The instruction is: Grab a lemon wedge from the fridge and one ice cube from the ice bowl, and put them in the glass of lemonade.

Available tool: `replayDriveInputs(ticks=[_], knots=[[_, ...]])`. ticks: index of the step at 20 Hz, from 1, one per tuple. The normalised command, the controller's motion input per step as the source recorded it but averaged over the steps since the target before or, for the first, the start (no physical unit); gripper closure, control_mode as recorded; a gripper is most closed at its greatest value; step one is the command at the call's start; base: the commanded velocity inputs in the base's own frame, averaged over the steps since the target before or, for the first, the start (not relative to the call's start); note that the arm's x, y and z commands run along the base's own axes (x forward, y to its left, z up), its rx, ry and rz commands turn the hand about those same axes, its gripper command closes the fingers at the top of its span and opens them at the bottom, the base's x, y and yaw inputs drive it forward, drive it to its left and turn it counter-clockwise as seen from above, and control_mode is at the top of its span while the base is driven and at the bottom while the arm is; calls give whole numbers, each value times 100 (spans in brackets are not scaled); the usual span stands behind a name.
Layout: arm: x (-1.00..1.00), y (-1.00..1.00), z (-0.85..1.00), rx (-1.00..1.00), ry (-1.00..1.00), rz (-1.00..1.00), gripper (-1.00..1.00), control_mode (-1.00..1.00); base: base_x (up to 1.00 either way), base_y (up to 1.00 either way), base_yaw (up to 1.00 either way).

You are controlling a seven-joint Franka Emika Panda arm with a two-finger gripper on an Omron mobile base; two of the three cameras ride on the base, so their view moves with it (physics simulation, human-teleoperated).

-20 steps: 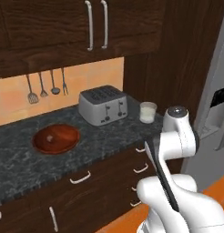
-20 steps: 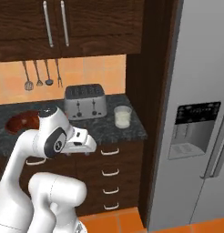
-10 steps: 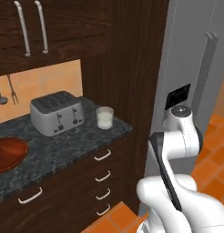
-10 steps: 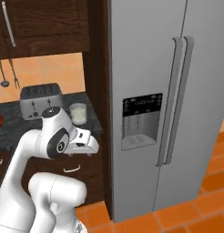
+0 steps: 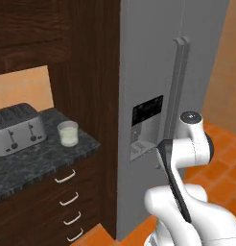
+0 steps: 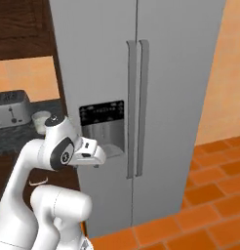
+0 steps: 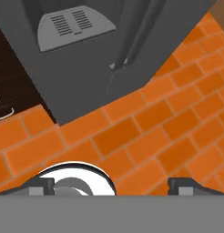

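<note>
Since the earlier pictures my base has driven to the right, so the whole scene has shifted: the bowl has gone out of the frame, the toaster point(image 5: 17, 129) now sits at the left edge, and the fridge point(image 6: 141, 97) stands right in front of me. Its two doors are shut, so I cannot see the lemon wedge; I judge it is inside. The glass point(image 5: 68, 133) of lemonade stands on the countertop point(image 5: 38, 158) to the left, near the fridge side. My gripper point(image 6: 95, 153) hangs low before the dispenser panel point(image 6: 102, 128), looking down at the orange floor point(image 7: 145, 136). The fingers point(image 7: 189, 185) show far apart at the bottom of the hand view, released and grasping nothing. The handles point(image 6: 135, 107) are long vertical bars, up and to the right of the fingers, so I think the hand must rise and turn toward them.
</note>
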Motion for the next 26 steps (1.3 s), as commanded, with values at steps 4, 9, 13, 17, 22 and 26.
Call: replayDriveInputs(ticks=[4,9,13,17,22,26], knots=[[0,0,0,0,0,0,-100,100,8,-83,22],[0,0,0,0,0,0,-100,100,26,-40,43],[0,0,0,0,0,0,-100,100,66,-59,44],[0,0,0,0,0,0,-100,100,54,-57,35],[0,0,0,0,0,0,-100,100,4,-1,26],[0,0,0,0,0,0,-100,100,-85,0,19]])
